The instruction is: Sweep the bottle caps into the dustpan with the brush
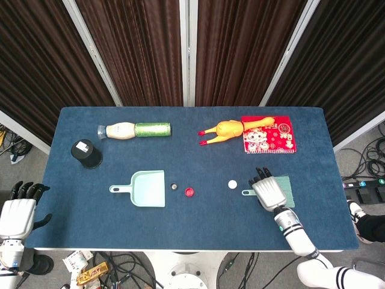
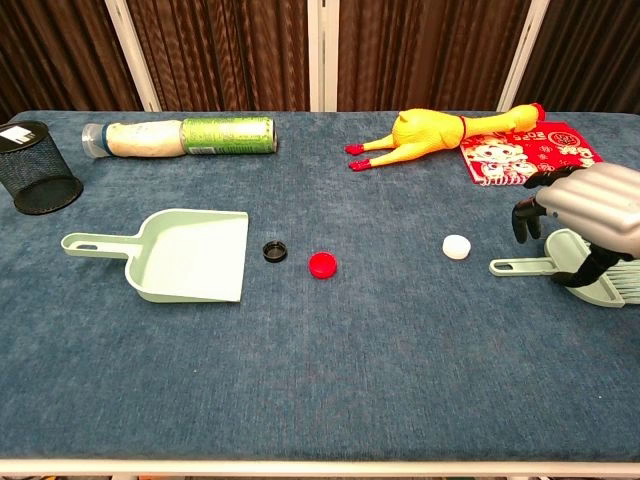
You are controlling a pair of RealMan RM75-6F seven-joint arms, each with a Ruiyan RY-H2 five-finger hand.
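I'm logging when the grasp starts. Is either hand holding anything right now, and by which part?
Nothing is plainly held. The right hand is down at the brush, fingers closing around it, with no firm grip visible yet. The left hand is off the table, holding nothing.

Evenly and brightly lit from overhead — soft, faint shadows only. Sharp across both views, no glare; slight wide-angle bending toward frame edges — dark curtains along the top.

no legible text, bottle label (image 2: 227, 136) and red packet (image 2: 520, 152) print unreadable

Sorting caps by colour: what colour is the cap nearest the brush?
White, clearest in the chest view.
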